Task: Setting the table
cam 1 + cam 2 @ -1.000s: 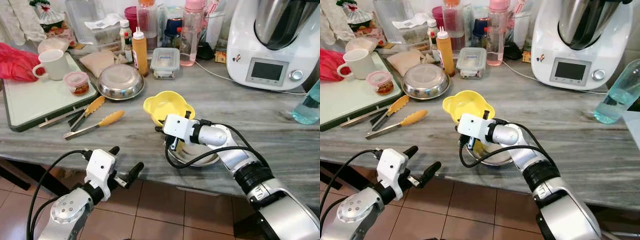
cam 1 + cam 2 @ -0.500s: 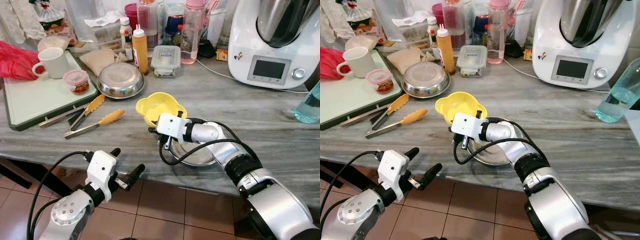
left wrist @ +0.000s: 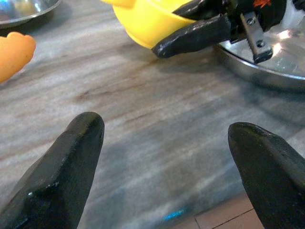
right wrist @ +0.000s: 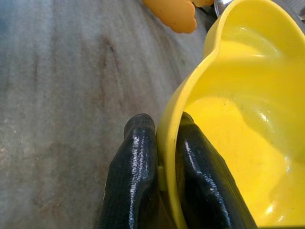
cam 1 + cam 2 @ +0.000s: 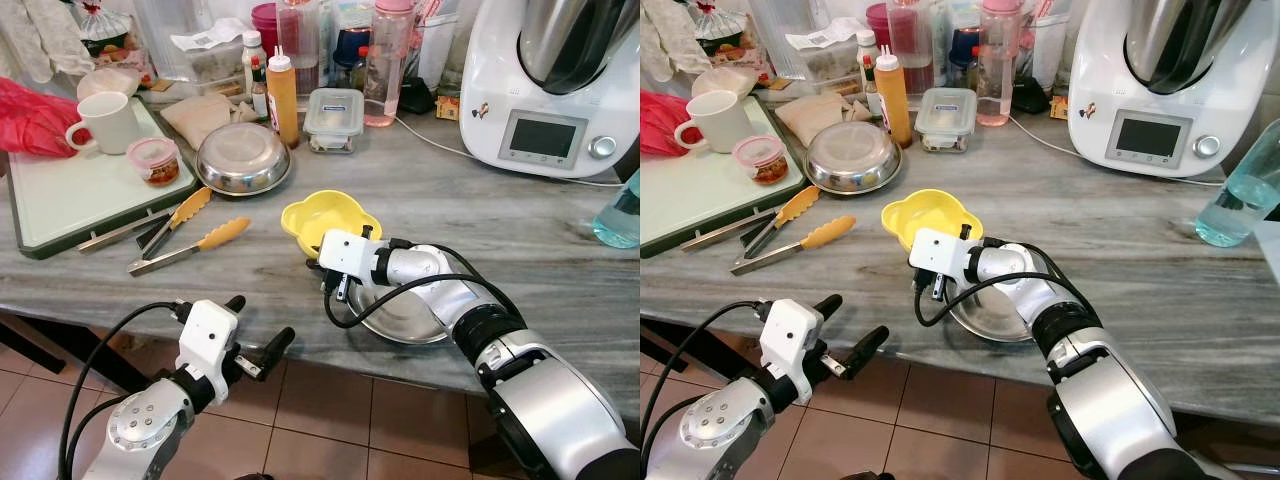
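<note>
Steel plate (image 5: 400, 312) partly hidden under right arm, blue bottle (image 5: 618, 212) cut off

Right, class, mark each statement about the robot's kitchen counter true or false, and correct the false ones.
1. The right gripper pinches the rim of the yellow bowl. True.
2. The left gripper holds the tongs. False: it is open and empty, near the counter edge; the orange-tipped tongs lie on the counter.
3. The white mug stands on the green-edged tray. True.
4. The yellow bowl is full of soup. False: it is empty.
5. A steel plate lies under the right arm. True.
</note>
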### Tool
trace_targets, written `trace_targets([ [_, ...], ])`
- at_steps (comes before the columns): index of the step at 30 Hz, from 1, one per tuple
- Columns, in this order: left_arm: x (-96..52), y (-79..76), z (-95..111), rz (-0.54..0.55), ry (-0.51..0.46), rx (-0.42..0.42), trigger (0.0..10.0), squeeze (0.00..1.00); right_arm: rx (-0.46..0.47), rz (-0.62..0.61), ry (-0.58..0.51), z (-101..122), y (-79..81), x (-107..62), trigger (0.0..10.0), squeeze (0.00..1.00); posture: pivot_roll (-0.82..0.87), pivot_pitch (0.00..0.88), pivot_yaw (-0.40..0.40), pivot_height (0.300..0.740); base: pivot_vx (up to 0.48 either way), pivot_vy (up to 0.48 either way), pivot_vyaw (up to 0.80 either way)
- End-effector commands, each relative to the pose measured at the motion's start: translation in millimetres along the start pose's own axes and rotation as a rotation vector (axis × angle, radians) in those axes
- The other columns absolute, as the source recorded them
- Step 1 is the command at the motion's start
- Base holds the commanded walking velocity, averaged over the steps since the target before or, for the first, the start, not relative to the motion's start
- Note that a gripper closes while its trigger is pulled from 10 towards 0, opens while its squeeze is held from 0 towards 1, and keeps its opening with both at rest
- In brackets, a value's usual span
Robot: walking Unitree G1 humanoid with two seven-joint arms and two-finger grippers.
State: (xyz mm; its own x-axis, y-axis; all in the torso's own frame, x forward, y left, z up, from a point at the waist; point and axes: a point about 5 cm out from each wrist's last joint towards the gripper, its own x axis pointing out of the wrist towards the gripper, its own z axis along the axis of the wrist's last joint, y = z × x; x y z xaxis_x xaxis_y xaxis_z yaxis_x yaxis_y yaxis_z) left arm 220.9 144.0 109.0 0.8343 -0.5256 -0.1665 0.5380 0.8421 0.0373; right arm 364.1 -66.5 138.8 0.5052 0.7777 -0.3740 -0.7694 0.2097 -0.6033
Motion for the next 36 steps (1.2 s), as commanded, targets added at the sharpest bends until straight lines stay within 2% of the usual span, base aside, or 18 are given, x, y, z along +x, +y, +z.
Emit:
trace_targets([
  [1, -0.4, -0.5, 3, 0.003, 0.001, 0.011, 10.0, 0.0, -0.025, -0.015, -0.017, 7, -6.5, 1.2, 10.0, 0.64, 0.1, 0.122, 0.023, 0.74, 0.0, 0.0, 0.0],
  [2, -0.1, -0.5, 3, 0.005, 0.002, 0.01, 10.0, 0.0, -0.027, -0.018, -0.014, 7, -6.6, 1.3, 10.0, 0.96, 0.1, 0.122, 0.022, 0.74, 0.0, 0.0, 0.0],
  [6, -0.7, 1.2, -1, 0.011, 0.01, 0.006, 10.0, 0.0, -0.034, -0.026, -0.01, 6, -6.8, 1.5, 10.0, 1.0, 0.1, 0.123, 0.02, 0.74, 0.0, 0.0, 0.0],
  [17, -1.2, -1.0, -6, 0.015, 0.018, 0.002, 10.0, 0.0, -0.06, -0.04, -0.011, 8, -8.5, 2.2, 10.0, 1.0, 0.1, 0.12, 0.02, 0.74, 0.0, 0.0, 0.0],
  [25, 0.8, -5.5, 4, 0.011, 0.0, 0.006, 10.0, 0.0, -0.107, -0.086, -0.075, 19, -18.7, -1.3, 10.0, 1.0, 0.09, 0.114, 0.022, 0.74, 0.0, 0.0, 0.0],
  [36, 2.4, -2.3, 4, 0.011, 0.004, 0.007, 10.0, 0.0, -0.127, -0.127, -0.147, 24, -22.2, -8.2, 10.0, 1.0, 0.09, 0.106, 0.027, 0.74, 0.0, 0.0, 0.0],
])
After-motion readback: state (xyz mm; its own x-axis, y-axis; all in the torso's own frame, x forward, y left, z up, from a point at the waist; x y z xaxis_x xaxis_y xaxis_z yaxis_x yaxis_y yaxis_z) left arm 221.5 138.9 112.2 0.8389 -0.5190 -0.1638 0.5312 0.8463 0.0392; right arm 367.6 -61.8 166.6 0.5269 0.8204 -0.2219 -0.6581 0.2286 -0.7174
